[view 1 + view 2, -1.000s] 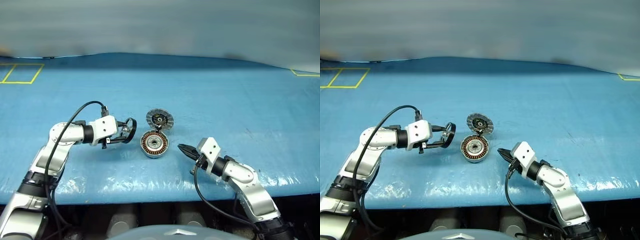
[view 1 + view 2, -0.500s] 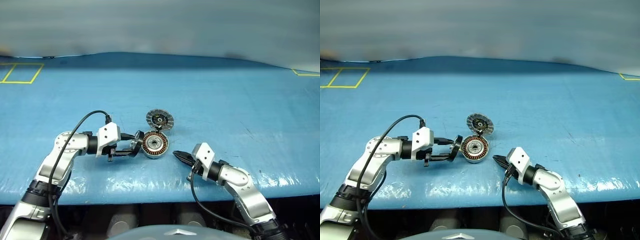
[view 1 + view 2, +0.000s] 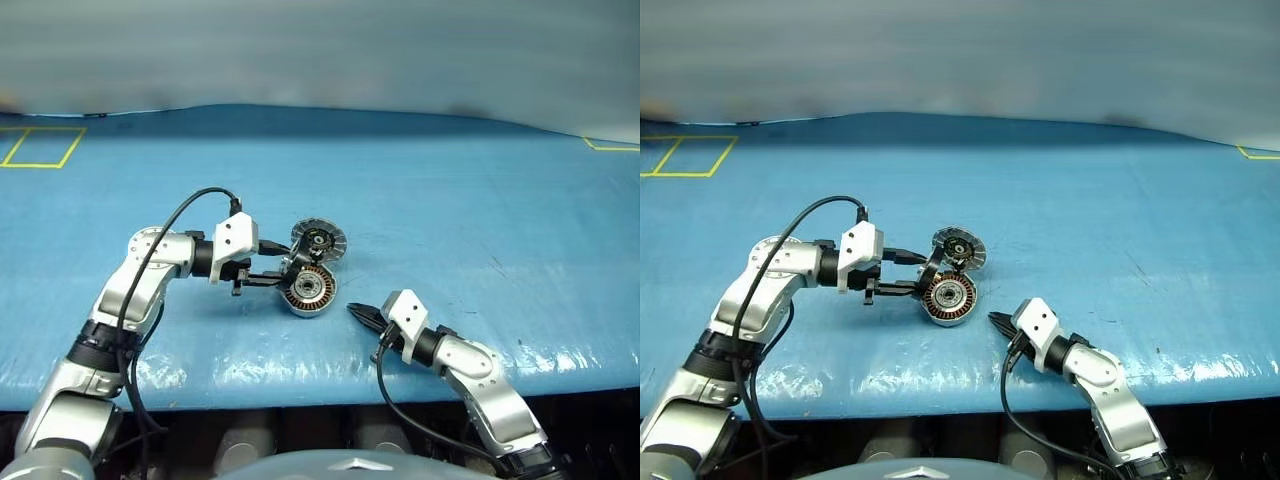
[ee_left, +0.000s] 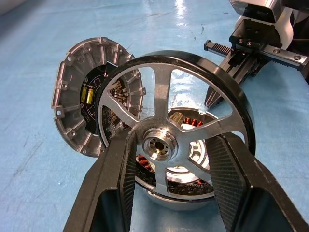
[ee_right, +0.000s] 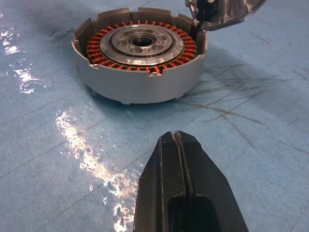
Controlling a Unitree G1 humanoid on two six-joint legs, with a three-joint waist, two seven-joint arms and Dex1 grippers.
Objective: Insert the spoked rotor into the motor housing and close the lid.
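My left gripper (image 3: pixel 291 272) holds the spoked rotor (image 4: pixel 203 65), a dark ring with silvery spokes and hub, gripped from inside its rim and held on edge. The rotor hangs over the left rim of the motor housing (image 3: pixel 311 291), a shallow silver can with copper windings (image 5: pixel 96 50), which rests on the blue table. The lid (image 3: pixel 320 240) leans tilted against the housing's far side, its grey segmented face (image 4: pixel 72 104) showing. My right gripper (image 3: pixel 358 313) is shut and empty, low over the table just right of the housing, pointing at it.
The blue table cover (image 3: pixel 450 220) is wrinkled and glossy near the front edge (image 3: pixel 300 385). Yellow tape marks a square at the far left (image 3: pixel 40 147) and a corner at the far right (image 3: pixel 610 147).
My left gripper has carried the rotor to the right and slightly up, from beside the housing to over its left rim, turning as it went. The right gripper has sunk a little.
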